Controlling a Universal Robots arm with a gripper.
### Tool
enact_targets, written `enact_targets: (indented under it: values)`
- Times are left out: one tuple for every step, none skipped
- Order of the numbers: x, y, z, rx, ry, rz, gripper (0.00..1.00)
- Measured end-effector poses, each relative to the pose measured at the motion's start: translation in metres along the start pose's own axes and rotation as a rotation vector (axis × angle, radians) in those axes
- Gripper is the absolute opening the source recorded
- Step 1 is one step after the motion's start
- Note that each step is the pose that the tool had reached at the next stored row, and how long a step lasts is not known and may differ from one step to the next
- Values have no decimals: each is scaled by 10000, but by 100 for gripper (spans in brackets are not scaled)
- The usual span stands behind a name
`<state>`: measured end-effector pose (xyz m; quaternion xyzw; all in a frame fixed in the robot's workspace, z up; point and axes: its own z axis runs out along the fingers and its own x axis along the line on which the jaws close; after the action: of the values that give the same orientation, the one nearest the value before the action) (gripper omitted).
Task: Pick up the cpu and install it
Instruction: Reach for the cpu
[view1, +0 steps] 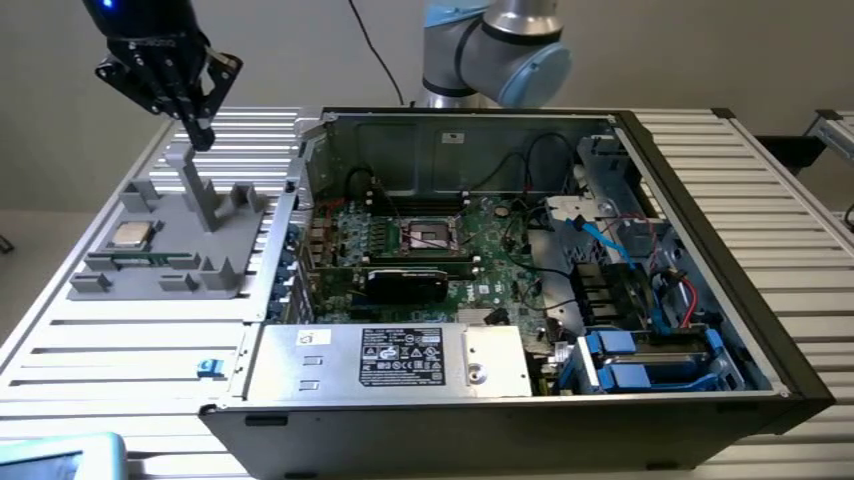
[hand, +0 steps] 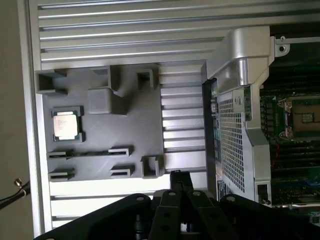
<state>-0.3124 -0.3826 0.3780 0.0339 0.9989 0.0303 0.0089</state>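
Steel computer case (view1: 400, 140), lid off; grey holder tray (view1: 247, 255) at its nine o'clock. Gripper (view1: 199, 135), closed and empty, hangs over the tray's twelve-o'clock end. Socket (view1: 430, 236) mid-board, pins too small to read. Cpu (view1: 130, 235) lies in the tray, at the gripper's seven o'clock. Judged stage: approach, nothing picked; a grasp calls for jaws parted, centred over the chip.
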Motion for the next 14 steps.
enact_targets:
  values:
    - [41,-2,3,-10,4,0,11]
    - [84,-4,6,-20,9,-1,11]
    - [126,-5,8,-31,13,-2,11]
    - [168,-7,11,-40,17,-3,11]
    - [212,-9,14,-51,21,-4,11]
    - [256,-11,17,-61,23,-4,11]
    - [305,-13,21,-71,25,-4,11]
    - [351,-15,24,-81,29,-3,11]
    - [396,-17,28,-91,29,-4,11]
    - [443,-18,32,-101,30,-5,11]
    - [484,-20,36,-110,31,-5,11]
    - [530,-22,40,-119,32,-5,11]
    - [577,-23,44,-128,32,-4,11]
    - [622,-25,49,-137,33,-4,11]
